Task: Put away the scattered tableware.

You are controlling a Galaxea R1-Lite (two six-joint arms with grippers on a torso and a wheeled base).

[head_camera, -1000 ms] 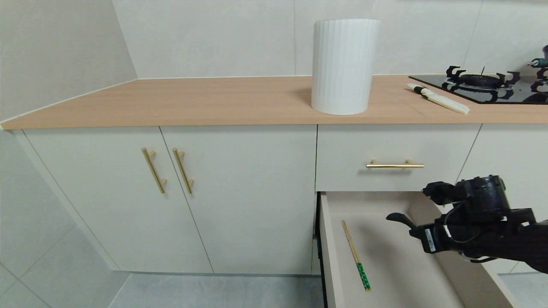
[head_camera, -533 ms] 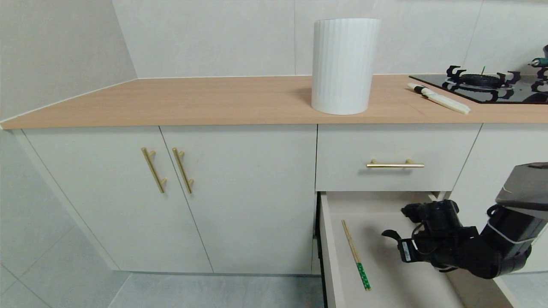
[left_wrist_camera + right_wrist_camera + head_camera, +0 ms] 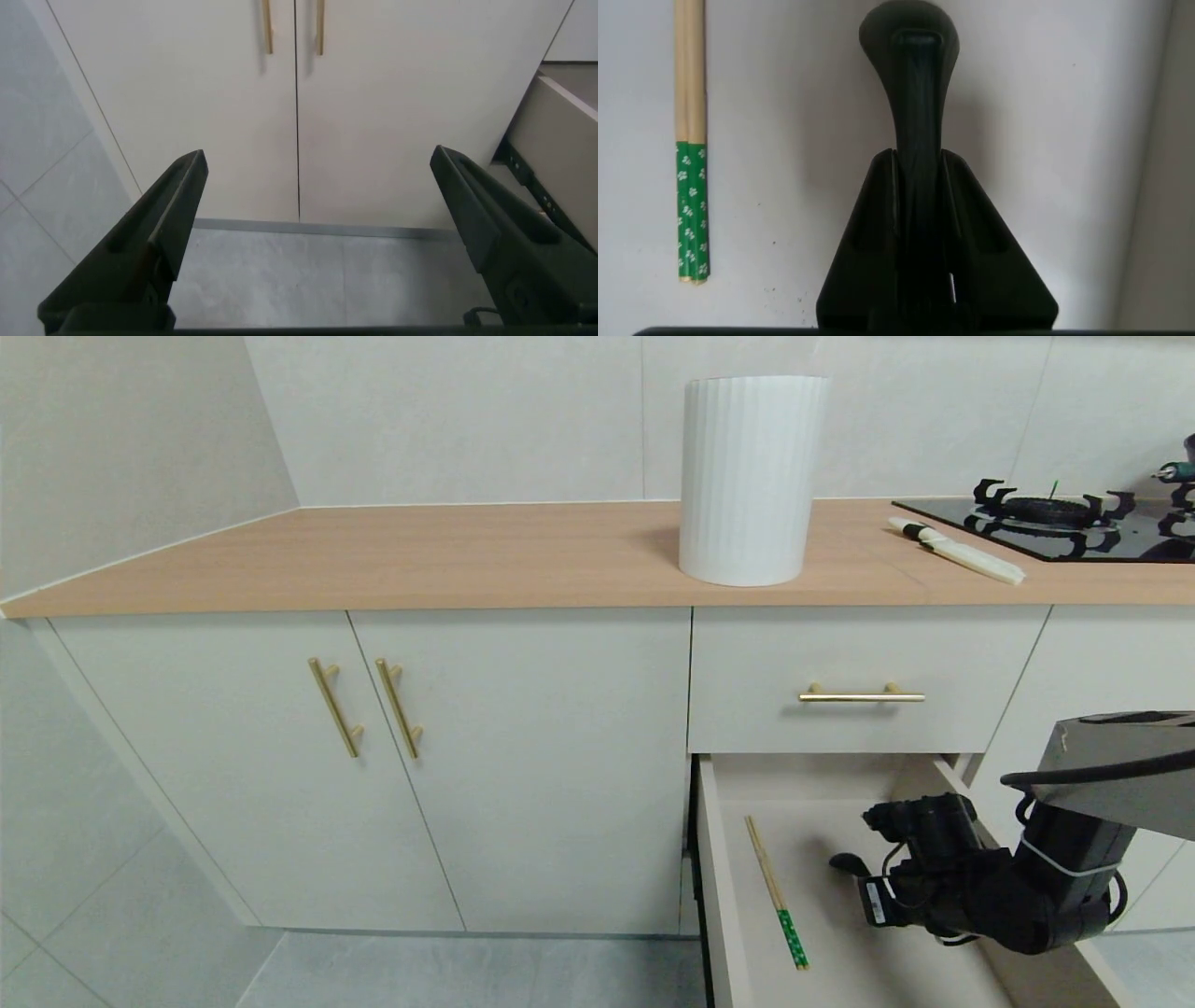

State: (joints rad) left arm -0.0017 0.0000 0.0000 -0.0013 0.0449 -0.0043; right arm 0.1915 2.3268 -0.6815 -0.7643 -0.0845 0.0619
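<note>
one pair stowed, probably more to fetch. right gripper (image 3: pixel 845 863) clenched on a black spoon's handle, low inside the open drawer (image 3: pixel 714 859). chopsticks (image 3: pixel 775 894) flat on the drawer floor just beside its tip, not touching: pale wood, green patterned ends. next: lower the spoon to the drawer floor, let go. left gripper (image 3: pixel 318 166) spread wide, empty.

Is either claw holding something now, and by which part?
A black spoon is held, by its handle. The left claw is open and empty; the right claw is shut on the spoon, apart from the chopsticks.
</note>
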